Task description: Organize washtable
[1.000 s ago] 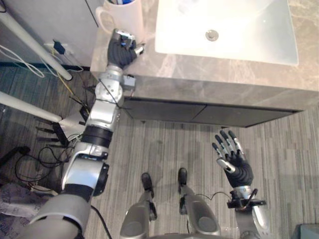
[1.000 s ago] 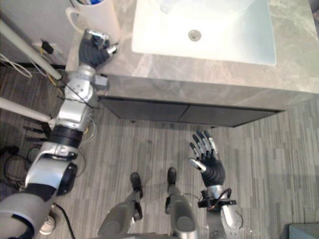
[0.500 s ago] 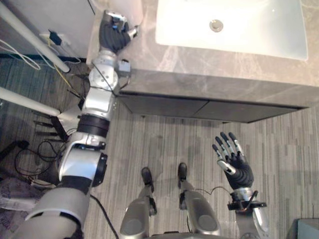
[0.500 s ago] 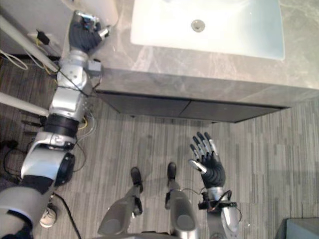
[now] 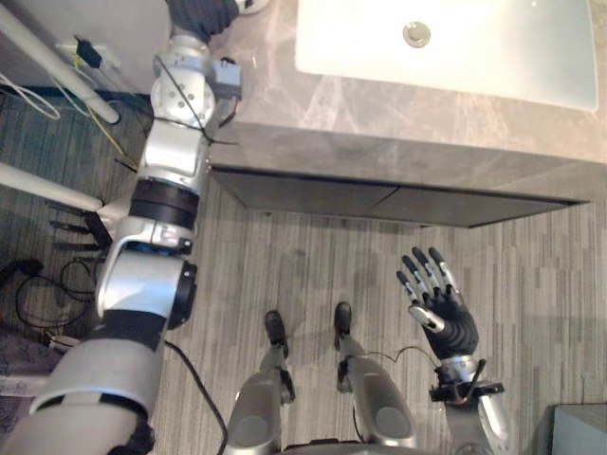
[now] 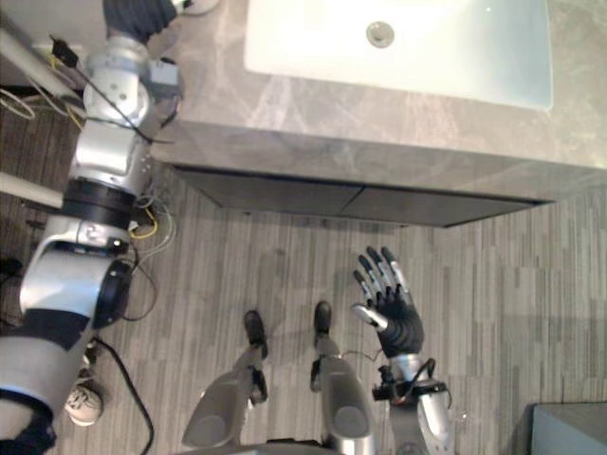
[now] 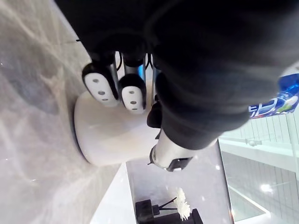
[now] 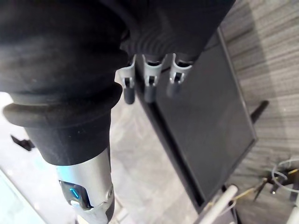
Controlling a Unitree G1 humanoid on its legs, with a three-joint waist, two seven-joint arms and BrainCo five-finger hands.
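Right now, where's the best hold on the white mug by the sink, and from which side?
Probably its round body wall, from the counter's left end. The mug stands on the counter beside the sink, and the left hand reaching from that end has fingers curled on one side, thumb opposite. Handle isn't visible.
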